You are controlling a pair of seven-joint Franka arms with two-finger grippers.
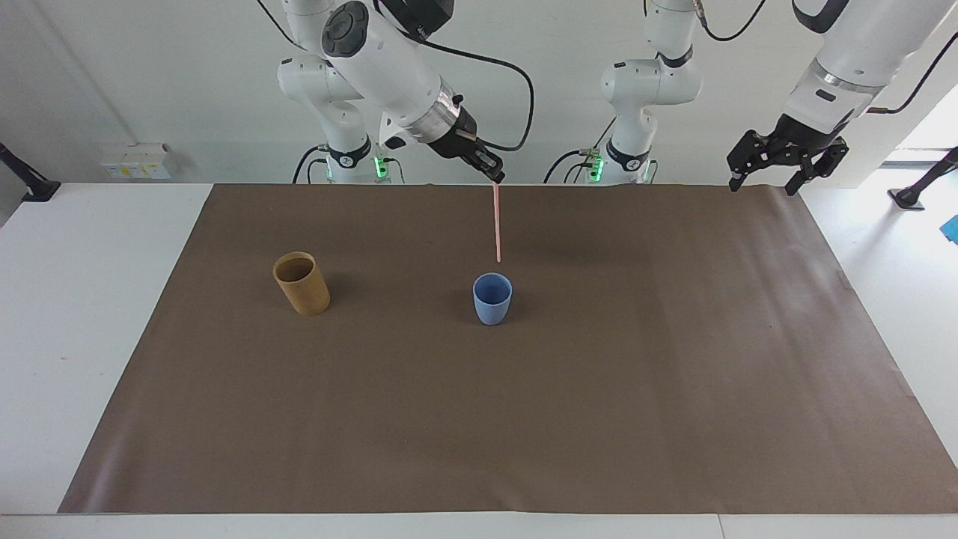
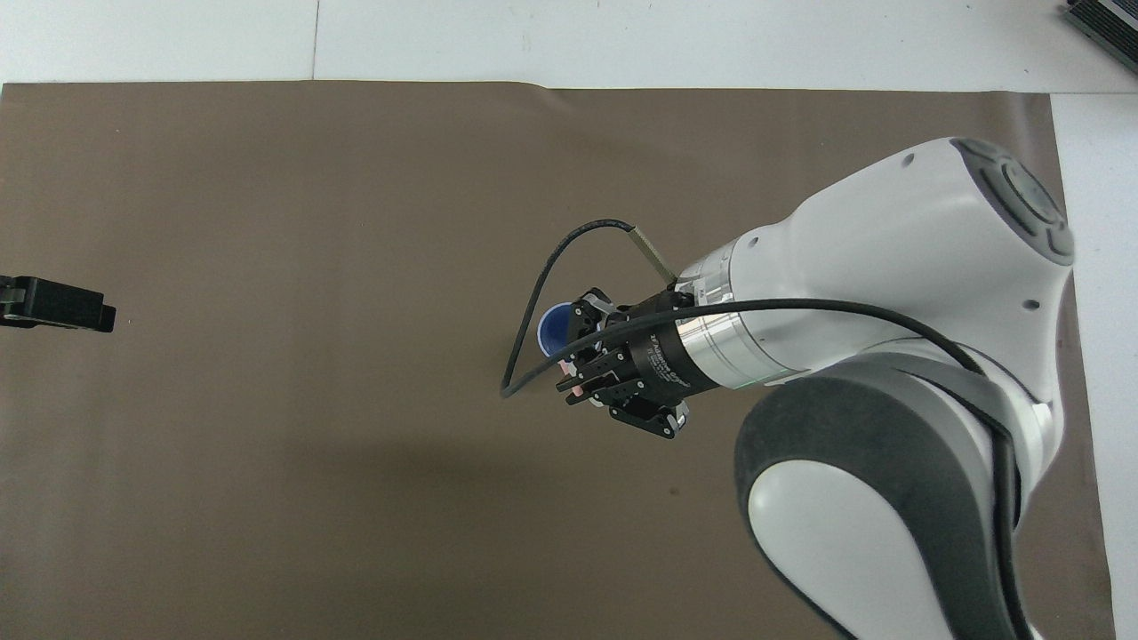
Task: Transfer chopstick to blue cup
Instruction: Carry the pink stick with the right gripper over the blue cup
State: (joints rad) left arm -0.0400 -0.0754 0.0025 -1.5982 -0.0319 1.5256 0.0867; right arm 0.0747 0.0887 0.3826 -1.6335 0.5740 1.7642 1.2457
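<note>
The pale pink chopstick (image 1: 497, 223) hangs nearly upright from my right gripper (image 1: 495, 178), which is shut on its top end. Its lower tip is in the air a little above the rim of the light blue cup (image 1: 492, 299), which stands upright near the middle of the brown mat. In the overhead view the right gripper (image 2: 578, 384) covers most of the blue cup (image 2: 551, 329), and only a speck of the chopstick (image 2: 578, 390) shows. My left gripper (image 1: 766, 183) waits open and empty over the middle of the mat's edge at the left arm's end.
A taller tan-brown cup (image 1: 301, 283) stands upright beside the blue cup, toward the right arm's end; the right arm hides it in the overhead view. The brown mat (image 1: 599, 412) covers most of the white table. The left gripper's tip (image 2: 100, 317) shows at the overhead view's edge.
</note>
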